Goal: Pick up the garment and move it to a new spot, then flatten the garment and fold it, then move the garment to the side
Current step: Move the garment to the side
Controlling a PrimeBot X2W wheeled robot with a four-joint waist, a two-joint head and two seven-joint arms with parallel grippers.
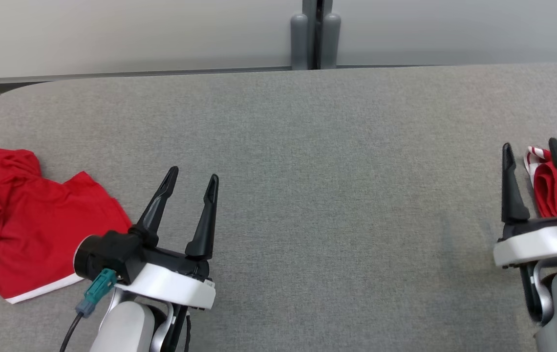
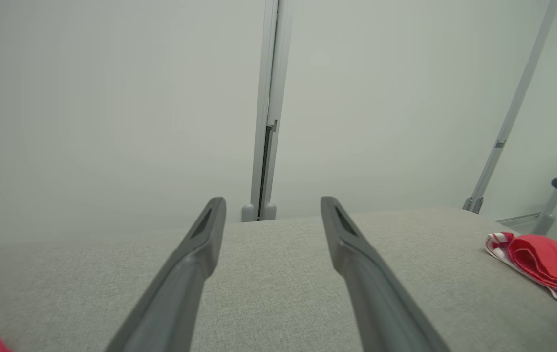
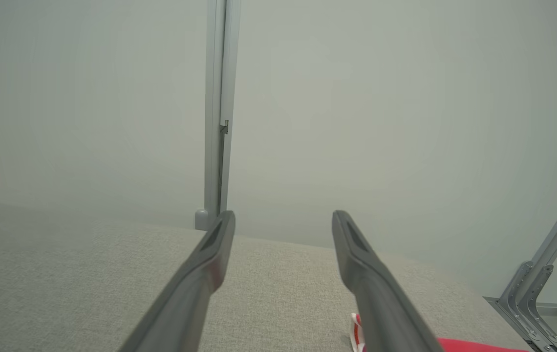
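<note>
Left pincer: held wide and empty above the desk, fingers pointed away from the robot, just right of the crumpled garment; no cloth is touched
Right pincer: held wide and empty at the desk's right side; the folded garment lies just beside its right finger and is partly hidden by it
Crumpled garment: red with a white hem, bunched in a heap at the desk's left edge; since it is not flattened, it is judged to be the piece yet to be picked up
Folded garment: red with striped red-and-white trim, laid compact at the far right; it is judged to be already folded and set aside, which would explain the open pincer next to it
Desk: grey fabric, with a broad stretch between the two pincers judged to be room for flattening
Surroundings: pale wall panels joined by a grey post behind the desk; a metal frame is seen past the right end
In the way: nothing is seen between the left pincer and the heap; a cable with a teal plug hangs at the left wrist close to the white hem and could be caught on the cloth
</note>
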